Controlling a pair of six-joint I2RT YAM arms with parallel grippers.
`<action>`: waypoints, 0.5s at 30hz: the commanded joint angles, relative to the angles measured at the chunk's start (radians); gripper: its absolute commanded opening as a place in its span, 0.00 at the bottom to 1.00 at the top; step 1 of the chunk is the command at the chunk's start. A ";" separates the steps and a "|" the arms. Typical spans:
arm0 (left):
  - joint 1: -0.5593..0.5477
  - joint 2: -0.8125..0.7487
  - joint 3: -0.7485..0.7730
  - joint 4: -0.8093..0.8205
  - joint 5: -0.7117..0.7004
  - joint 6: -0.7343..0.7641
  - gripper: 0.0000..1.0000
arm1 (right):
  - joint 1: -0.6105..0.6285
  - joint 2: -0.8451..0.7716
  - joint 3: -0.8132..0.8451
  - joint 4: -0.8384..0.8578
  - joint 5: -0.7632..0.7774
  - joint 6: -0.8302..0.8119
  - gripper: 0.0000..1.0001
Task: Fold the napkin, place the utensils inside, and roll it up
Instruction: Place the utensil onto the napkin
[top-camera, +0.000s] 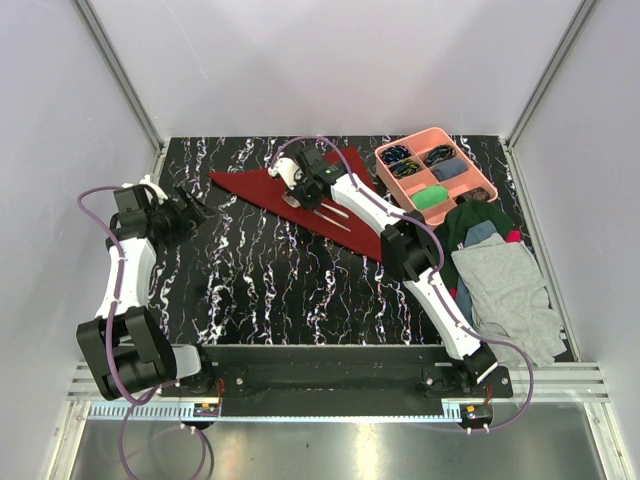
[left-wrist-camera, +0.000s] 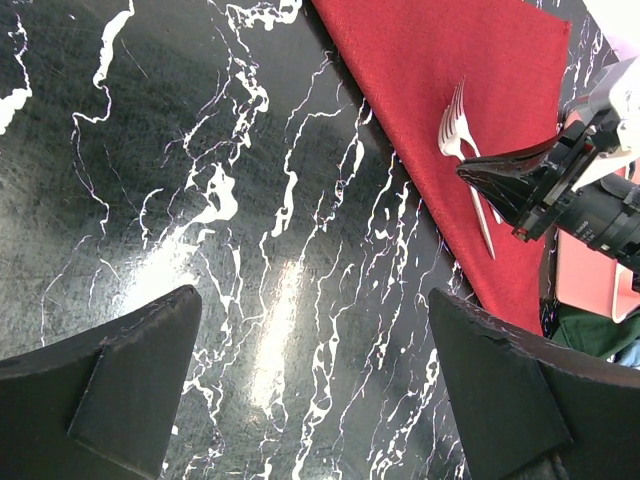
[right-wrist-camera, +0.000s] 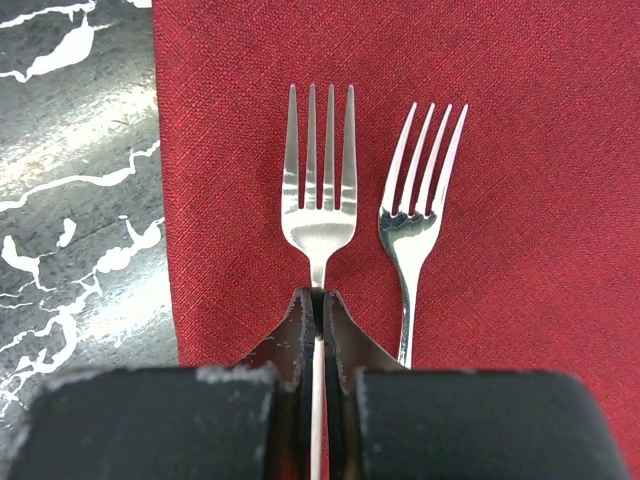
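Napkin lies as a folded triangle at 12 o'clock on the table. Right claw pinches the handle of one fork flat on the napkin; second fork lies just beside it at 3 o'clock, right wrist view. Left claw is spread wide over the table, at 9 o'clock from the napkin.

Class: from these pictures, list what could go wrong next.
1. The right pincer clamps the first fork by its handle, close beside the second fork; opening could nudge them out of line.
2. Withdrawing, it could drag the napkin.
3. The left pincer hangs open over the table, so nothing pins the napkin.
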 joint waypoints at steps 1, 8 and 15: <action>0.009 -0.003 -0.004 0.047 0.035 -0.009 0.99 | 0.008 0.005 0.033 0.015 0.028 0.000 0.00; 0.010 0.000 -0.005 0.050 0.041 -0.013 0.99 | 0.008 0.016 0.036 0.016 0.042 -0.002 0.01; 0.010 0.005 -0.005 0.052 0.052 -0.014 0.99 | 0.008 0.021 0.042 0.015 0.054 0.001 0.16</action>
